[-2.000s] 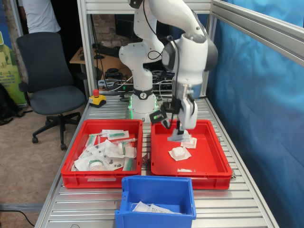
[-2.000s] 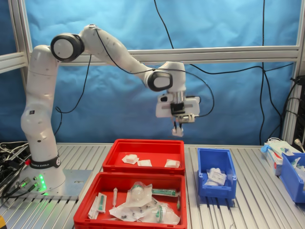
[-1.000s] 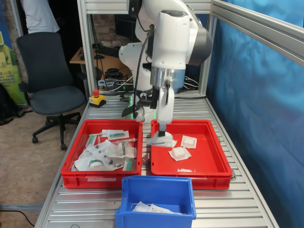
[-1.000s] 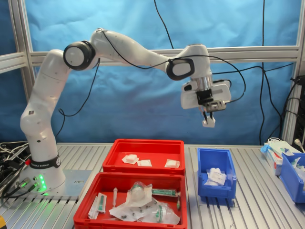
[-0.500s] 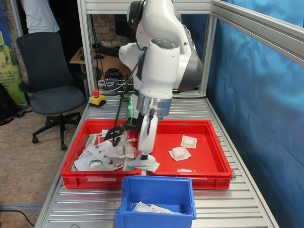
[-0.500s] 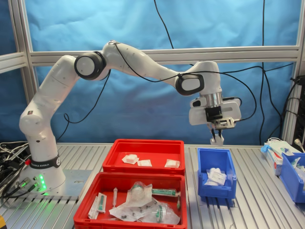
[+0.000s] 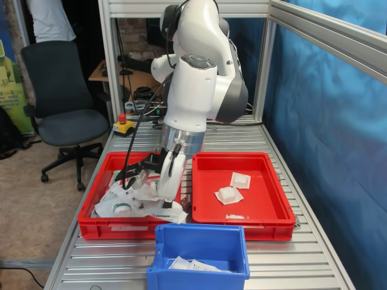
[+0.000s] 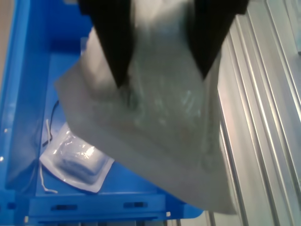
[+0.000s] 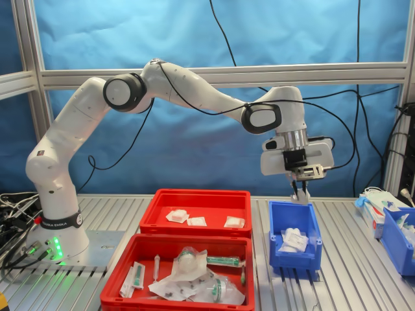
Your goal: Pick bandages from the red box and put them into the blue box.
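One bandage [image 8: 155, 117] is clamped in your tool [image 9: 301, 193]; directly below it sits the blue box [image 9: 314, 228], with more bandages [image 9: 293, 240] inside.

The arm has swung from over the red box [image 9: 194, 206] toward the second exterior view's right, carrying a bandage [image 8: 155, 122]. The gripper [image 9: 299, 194] now hangs high over the blue box [image 9: 295, 249], bandage still clamped.

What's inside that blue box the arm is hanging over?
In the blue box lie white bandage packets; the wrist view shows one. The packet held in the end effector hides part of the floor there.
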